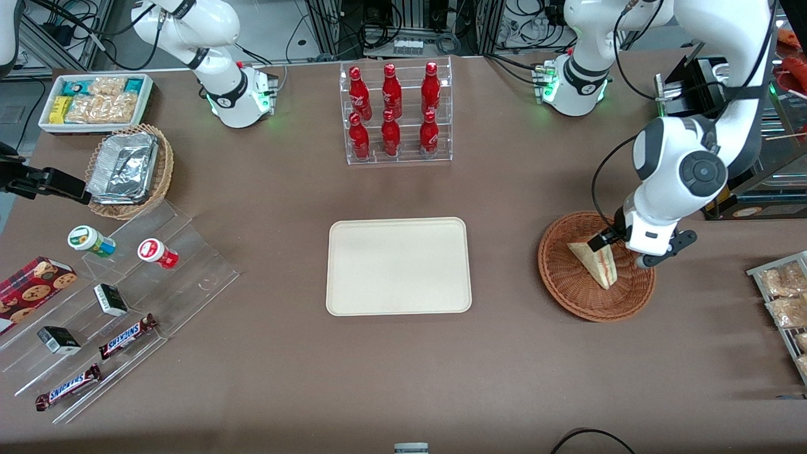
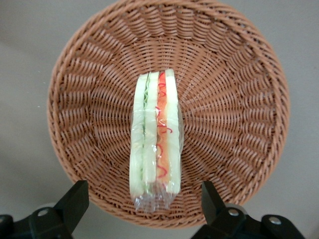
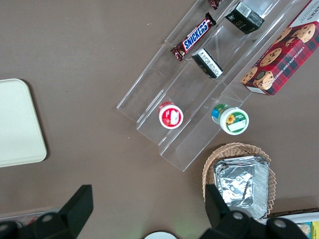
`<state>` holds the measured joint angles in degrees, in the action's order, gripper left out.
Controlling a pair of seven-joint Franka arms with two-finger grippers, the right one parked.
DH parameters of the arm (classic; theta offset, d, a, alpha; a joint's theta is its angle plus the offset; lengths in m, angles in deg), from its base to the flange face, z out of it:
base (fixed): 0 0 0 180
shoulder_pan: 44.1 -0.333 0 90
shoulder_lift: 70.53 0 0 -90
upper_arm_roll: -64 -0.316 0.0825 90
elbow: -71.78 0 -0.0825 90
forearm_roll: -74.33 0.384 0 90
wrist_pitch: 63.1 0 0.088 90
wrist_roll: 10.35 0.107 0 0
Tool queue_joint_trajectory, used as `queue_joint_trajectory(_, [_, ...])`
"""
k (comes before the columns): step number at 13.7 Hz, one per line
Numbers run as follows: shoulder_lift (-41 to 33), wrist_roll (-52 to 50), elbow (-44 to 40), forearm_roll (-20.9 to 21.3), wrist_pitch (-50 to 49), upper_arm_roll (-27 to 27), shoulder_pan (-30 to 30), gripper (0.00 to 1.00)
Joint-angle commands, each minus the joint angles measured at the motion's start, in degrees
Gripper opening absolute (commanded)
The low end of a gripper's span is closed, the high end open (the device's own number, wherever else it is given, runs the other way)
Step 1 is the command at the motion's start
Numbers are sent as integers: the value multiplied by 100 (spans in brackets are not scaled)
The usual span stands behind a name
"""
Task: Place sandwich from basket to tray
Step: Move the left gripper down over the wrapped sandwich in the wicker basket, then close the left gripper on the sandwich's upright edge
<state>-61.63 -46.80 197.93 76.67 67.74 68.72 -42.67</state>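
The sandwich (image 1: 599, 263) is a plastic-wrapped wedge of pale bread lying in the reddish-brown wicker basket (image 1: 567, 296). In the left wrist view the sandwich (image 2: 155, 134) shows its red and green filling edge, in the middle of the basket (image 2: 234, 99). My gripper (image 1: 621, 251) hovers just above the basket and is open. Its two black fingers (image 2: 75, 199) stand wide apart, one on each side of the sandwich's wrapped end, and the gripper (image 2: 143, 204) touches nothing. The cream tray (image 1: 397, 265) lies flat at the table's middle, beside the basket toward the parked arm's end.
A clear rack of red bottles (image 1: 396, 113) stands farther from the front camera than the tray. Bagged snacks on a rack (image 1: 782, 302) lie at the working arm's table edge. A clear stepped stand (image 1: 120, 302) with snacks, a foil-tray basket (image 1: 129, 170) and a white bin (image 1: 94, 101) sit toward the parked arm's end.
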Motion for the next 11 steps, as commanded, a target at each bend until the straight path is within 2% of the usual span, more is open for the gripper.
queue_joint_trajectory(1, [261,-195,24,56,231,3,6,100])
queue_joint_trajectory(3, [480,-266,24,56,407,3,6,100])
queue_joint_trajectory(4, [568,-274,24,56,477,3,6,93])
queue_joint_trajectory(5, [630,-301,24,56,521,3,15,75])
queue_joint_trajectory(6, [639,-371,24,56,521,3,6,36])
queue_joint_trajectory(7, [631,-380,24,56,478,3,6,2])
queue_joint_trajectory(11, [587,-319,-2,56,329,3,6,0])
